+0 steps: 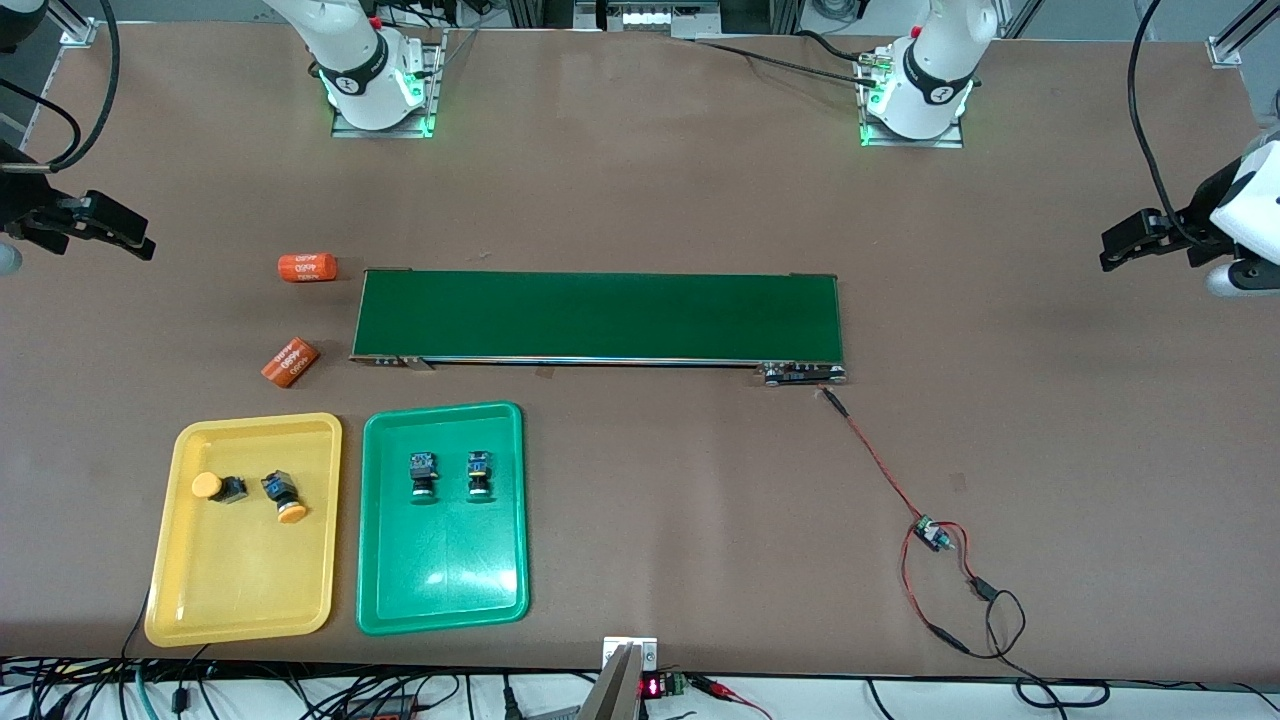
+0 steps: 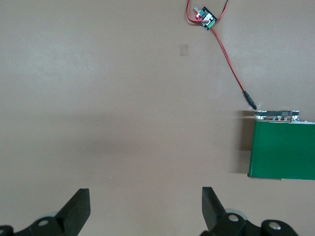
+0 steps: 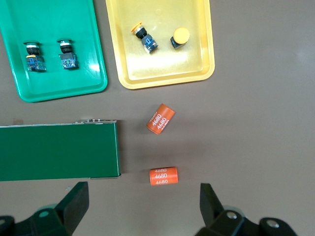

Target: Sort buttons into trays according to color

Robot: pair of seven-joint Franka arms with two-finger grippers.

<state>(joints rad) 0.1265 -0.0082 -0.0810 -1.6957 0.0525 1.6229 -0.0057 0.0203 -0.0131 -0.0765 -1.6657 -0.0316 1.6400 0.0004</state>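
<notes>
Sorting judged done: yellow-capped buttons in yellow tray, green-capped buttons in green tray. Left gripper and right gripper wait with fingers open, nothing between them; best kept clear.

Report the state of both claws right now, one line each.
Left claw: open, holding nothing, over bare table near the conveyor belt.
Right claw: open, holding nothing, above the orange cylinders.

Bare table lies wide around the belt's left-arm end, crossed only by thin wires. Toward the right arm's end, two orange cylinders lie on the table just past the belt; the trays themselves nearly touch.
</notes>
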